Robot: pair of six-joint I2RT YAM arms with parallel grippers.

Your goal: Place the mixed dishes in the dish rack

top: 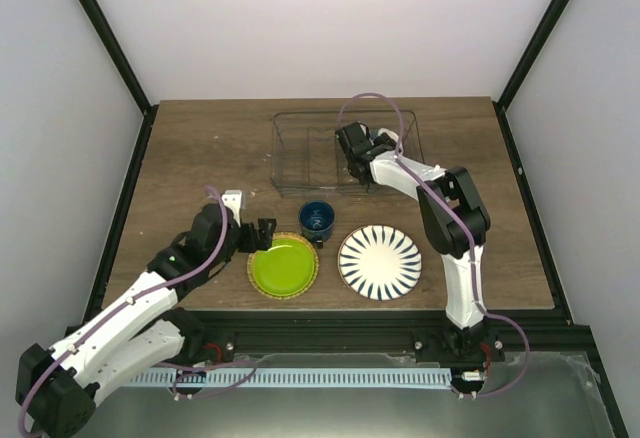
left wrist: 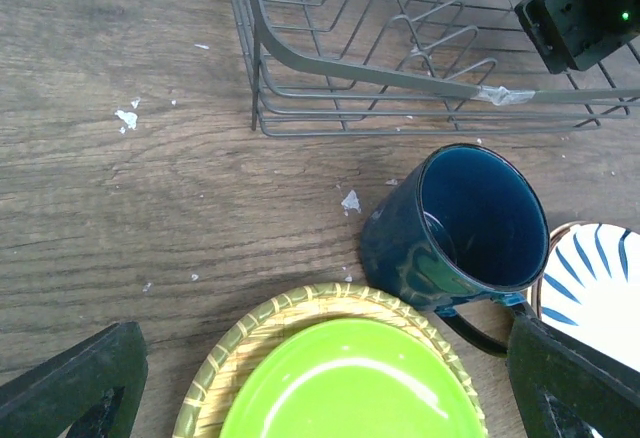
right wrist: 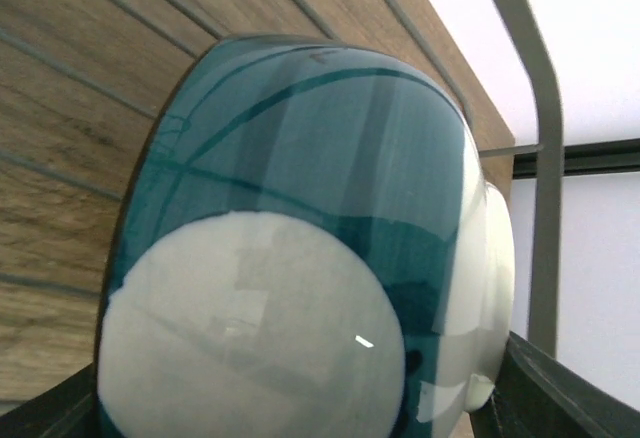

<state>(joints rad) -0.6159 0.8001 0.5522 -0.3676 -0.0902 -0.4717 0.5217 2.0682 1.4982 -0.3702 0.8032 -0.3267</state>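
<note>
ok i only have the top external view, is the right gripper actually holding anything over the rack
Observer: yes. The right wrist view shows a bowl, glazed teal and white outside, held on its side in the right gripper, with dish rack wire behind it.
Operator: and is the left one closed yet
Observer: no. The left wrist view shows the left gripper wide open, with the lime-green plate on the table below it.
</note>
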